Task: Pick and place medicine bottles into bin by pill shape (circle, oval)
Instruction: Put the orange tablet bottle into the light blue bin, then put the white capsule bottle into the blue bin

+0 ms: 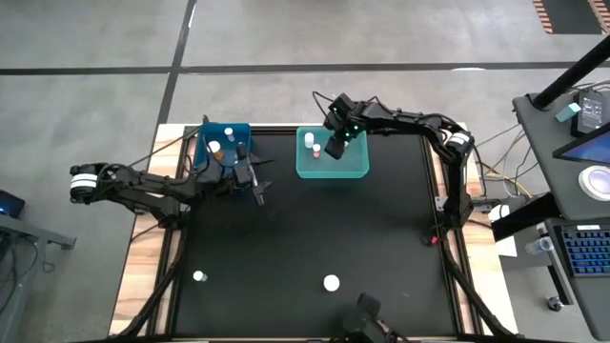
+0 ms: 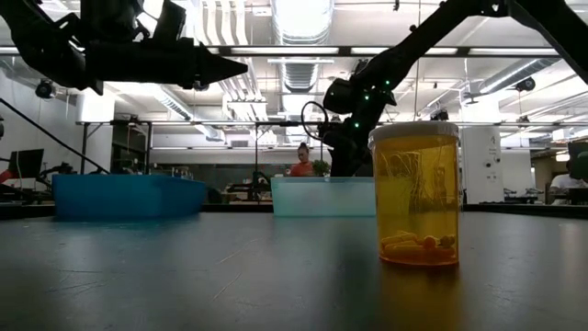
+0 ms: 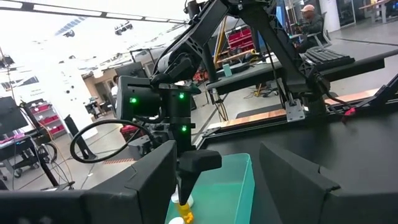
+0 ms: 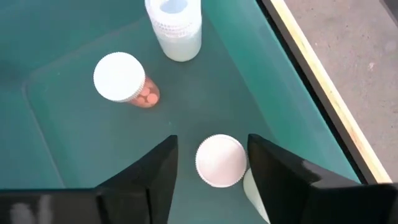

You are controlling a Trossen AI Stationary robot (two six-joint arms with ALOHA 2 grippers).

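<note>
Hovering over the teal bin (image 1: 355,170), the right gripper (image 4: 211,163) has its fingers apart around a white-capped bottle (image 4: 220,160) on the bin floor, beside an orange-pill bottle (image 4: 124,79) and a clear bottle (image 4: 175,26). Left gripper (image 1: 255,187) sits by the blue bin (image 1: 233,131), fingers spread and holding nothing. Two more bottles (image 1: 331,283) (image 1: 198,276) stand well apart on the near table (image 1: 315,229); the low view shows an amber bottle (image 2: 415,195) up close.

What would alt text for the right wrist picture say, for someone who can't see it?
The right gripper hangs open inside the teal bin, a white-capped bottle between its dark fingers. Three more bottles stand on the bin floor: an amber bottle holding round pills, a clear bottle and a white bottle partly hidden behind the right finger.
</note>
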